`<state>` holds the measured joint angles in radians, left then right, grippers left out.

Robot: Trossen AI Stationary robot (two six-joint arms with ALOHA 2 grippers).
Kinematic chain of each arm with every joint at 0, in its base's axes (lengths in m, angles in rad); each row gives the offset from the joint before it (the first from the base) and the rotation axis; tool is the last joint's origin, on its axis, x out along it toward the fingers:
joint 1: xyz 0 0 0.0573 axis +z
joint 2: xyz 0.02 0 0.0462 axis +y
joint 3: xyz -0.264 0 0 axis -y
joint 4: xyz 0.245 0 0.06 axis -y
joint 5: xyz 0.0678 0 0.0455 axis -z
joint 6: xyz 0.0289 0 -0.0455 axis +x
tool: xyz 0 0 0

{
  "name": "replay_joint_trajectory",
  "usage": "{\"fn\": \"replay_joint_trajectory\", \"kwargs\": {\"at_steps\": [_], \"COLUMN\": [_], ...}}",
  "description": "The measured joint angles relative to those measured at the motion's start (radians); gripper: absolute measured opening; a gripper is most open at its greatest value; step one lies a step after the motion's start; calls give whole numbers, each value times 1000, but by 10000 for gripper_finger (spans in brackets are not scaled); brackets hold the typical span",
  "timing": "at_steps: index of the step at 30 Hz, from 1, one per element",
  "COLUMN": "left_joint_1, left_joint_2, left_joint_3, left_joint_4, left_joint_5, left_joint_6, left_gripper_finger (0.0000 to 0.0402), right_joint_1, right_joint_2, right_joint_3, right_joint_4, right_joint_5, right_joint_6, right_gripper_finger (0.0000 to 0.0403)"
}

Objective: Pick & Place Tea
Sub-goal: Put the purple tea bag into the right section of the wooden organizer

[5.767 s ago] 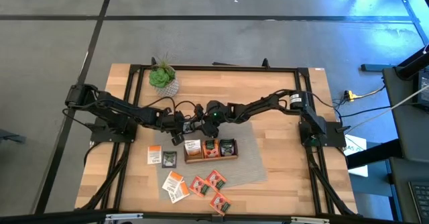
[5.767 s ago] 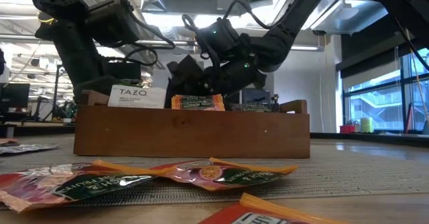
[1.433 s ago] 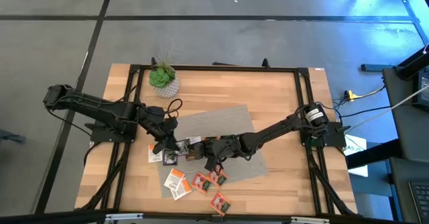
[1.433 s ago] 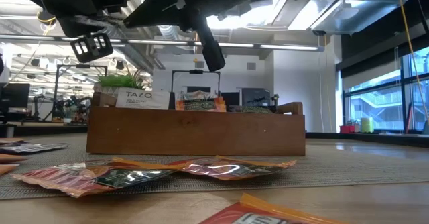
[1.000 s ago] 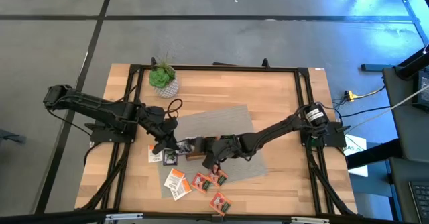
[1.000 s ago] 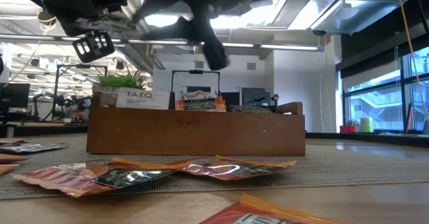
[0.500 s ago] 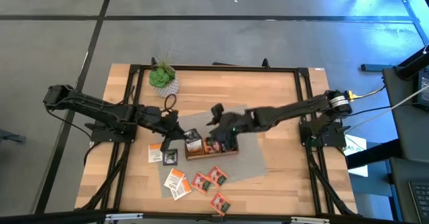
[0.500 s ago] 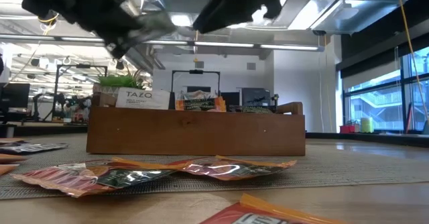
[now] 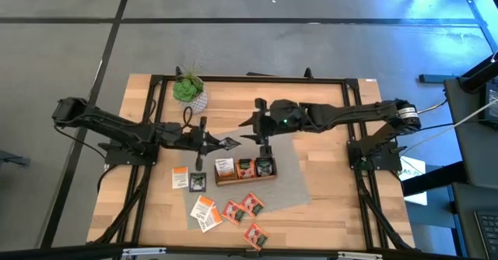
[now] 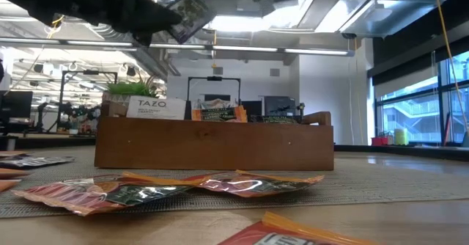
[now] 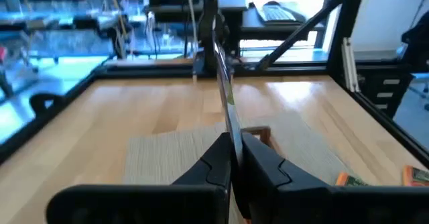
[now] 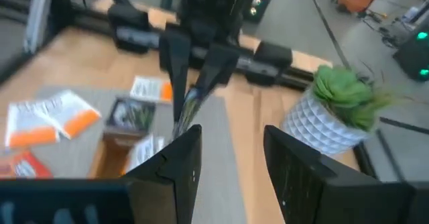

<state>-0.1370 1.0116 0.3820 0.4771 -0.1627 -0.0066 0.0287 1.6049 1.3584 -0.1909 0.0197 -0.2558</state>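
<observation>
Wooden tray (image 9: 245,179): brown, three compartments, on the grey mat (image 9: 288,188) at mid-table; each compartment already showing sachets standing on edge, a white one (image 10: 154,107) at one end in the low view.
Left gripper (image 9: 220,143): above the mat just behind the tray's left end; fingers (image 11: 268,167) pinched on a dark tea sachet (image 9: 230,143), seen edge-on in the left wrist view (image 11: 224,93) and as a dark tilted square high in the low view (image 10: 184,13).
Right gripper (image 9: 263,145): behind the tray's right part, facing the left one; fingers (image 12: 175,165) parted, nothing between them.
Loose tea: red and white-and-orange sachets (image 9: 233,212) scattered in front of the tray; a white-and-orange one (image 9: 180,179) flat on bare wood and a dark one (image 9: 197,184) flat on the mat, just left of the tray.
Plant (image 9: 188,89): small, green, in a white pot near the table's far left; no part in the work.
Step in hand: probably carrying, with one sachet picked and held aloft, not yet placed in a compartment.
Next move: unclear whether a hand-over to the right gripper is intended; either way the held sachet has to end up in the compartment of matching colour, turned edge-down and aligned with the slot, its lower edge between the walls before the final release.
Remaining: many sachets outside the tray, so well short of done.
</observation>
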Motion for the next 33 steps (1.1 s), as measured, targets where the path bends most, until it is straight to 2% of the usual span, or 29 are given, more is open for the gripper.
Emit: {"fn": "replay_joint_trajectory", "kwargs": {"at_steps": [7,13,22,27,33], "left_joint_1": [-13,-12,-12,-12,-12], "left_joint_2": [72,99,99,99,99], "left_joint_3": [0,0,0,0,0], "left_joint_4": [105,194,264,264,264], "left_joint_5": [-1,-37,-27,-17,-18], "left_joint_6": [72,73,117,117,128], "left_gripper_finger": [17,17,17,17,17], "right_joint_1": [1,0,1,1,1], "right_joint_2": [37,36,36,36,36], "right_joint_3": [-2,-1,-1,-1,-1], "right_joint_4": [6,-9,-21,13,8], "right_joint_5": [-40,-117,-120,-120,-120], "right_joint_6": [21,114,123,120,96], "right_gripper_finger": [163,163,159,122,38]}}
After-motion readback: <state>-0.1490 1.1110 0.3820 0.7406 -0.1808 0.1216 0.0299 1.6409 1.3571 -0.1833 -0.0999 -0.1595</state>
